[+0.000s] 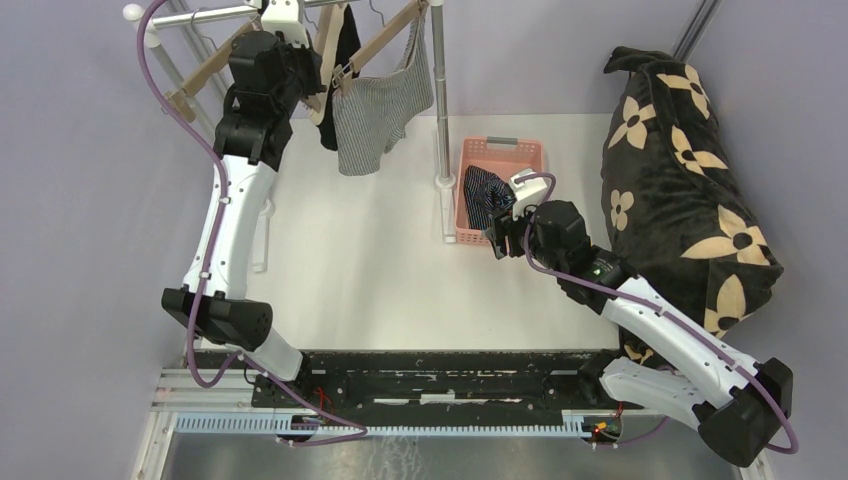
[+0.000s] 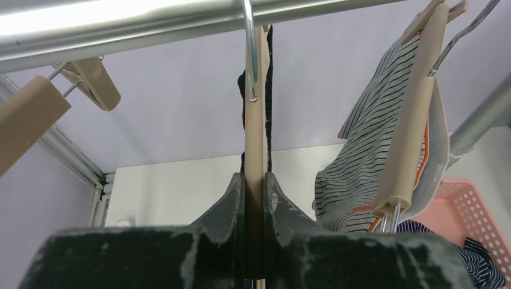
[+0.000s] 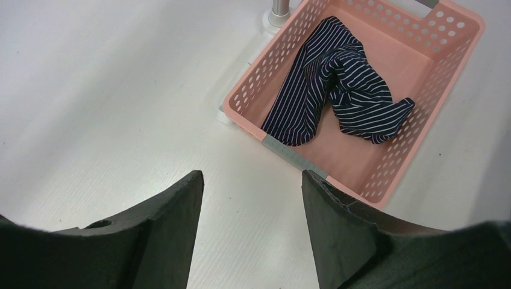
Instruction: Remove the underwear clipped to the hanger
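Left wrist view had the left claw [image 2: 254, 217] pinched narrow on the middle hanger [image 2: 254, 120], its two fingers [image 2: 226, 205] pressed to either side of the wooden bar, which was seen edge-on. The black briefs [image 2: 269, 90] hung against that bar, showing as dark cloth along its edges. The hanger's wire hook went up to the metal rail [image 2: 120, 24].

Just to the right, the grey-and-white striped briefs [image 2: 367, 156] hung from a second hanger [image 2: 416, 120].

From the right wrist, the right claw [image 3: 252, 177] stood wide and held nothing, above the white bench [image 3: 90, 90] and near the pink basket [image 3: 253, 90]. The navy striped briefs [image 3: 343, 90] lay crumpled inside that basket, off any hanger.

From the top view, the basket sat by the foot of the rack's post [image 1: 440, 90], and the black flowered cushion [image 1: 690, 180] lay to its right.
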Robot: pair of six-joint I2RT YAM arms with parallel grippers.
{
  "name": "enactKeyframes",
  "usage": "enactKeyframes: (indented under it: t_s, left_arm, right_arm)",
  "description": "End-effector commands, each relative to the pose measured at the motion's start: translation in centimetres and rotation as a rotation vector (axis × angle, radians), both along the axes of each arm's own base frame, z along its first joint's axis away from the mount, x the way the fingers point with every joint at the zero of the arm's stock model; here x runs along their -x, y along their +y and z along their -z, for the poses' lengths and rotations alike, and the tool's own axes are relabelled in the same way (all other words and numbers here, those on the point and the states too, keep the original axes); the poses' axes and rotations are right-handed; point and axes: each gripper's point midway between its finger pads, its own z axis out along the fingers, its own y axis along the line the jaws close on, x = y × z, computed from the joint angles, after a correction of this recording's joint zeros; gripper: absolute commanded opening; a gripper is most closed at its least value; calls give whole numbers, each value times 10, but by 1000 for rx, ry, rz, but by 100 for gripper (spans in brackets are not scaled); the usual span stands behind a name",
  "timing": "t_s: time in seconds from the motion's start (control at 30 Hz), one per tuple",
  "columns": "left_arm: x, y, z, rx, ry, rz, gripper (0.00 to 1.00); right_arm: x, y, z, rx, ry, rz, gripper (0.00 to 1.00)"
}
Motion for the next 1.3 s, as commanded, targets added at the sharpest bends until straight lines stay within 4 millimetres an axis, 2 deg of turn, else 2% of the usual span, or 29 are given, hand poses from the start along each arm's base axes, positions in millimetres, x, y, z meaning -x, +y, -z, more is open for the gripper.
enactKeyframes:
  t_s: [0.0,0.17,0.47,0.67,0.93,1.27]
  left_arm:
    - [2,-3,-20,38,-86,13,3]
    - [4,0,-33,40,-130,3,3]
    - [21,6,-76,67,-264,-8,3]
    - [33,23,-100,43,-332,-83,3]
    - [56,27,-101,3,-346,-71,3]
    - [82,32,-66,-33,-280,-66,3]
  right_arm:
    - [-2,2,-16,-36,-56,4,69]
    - [-2,-1,-10,-22,-50,13,68]
    - [1,-4,-8,-22,-67,9,68]
    - [3,-5,-5,-17,-56,9,68]
    - [2,-2,-6,-29,-48,6,68]
    - [3,4,-20,-69,-49,-7,67]
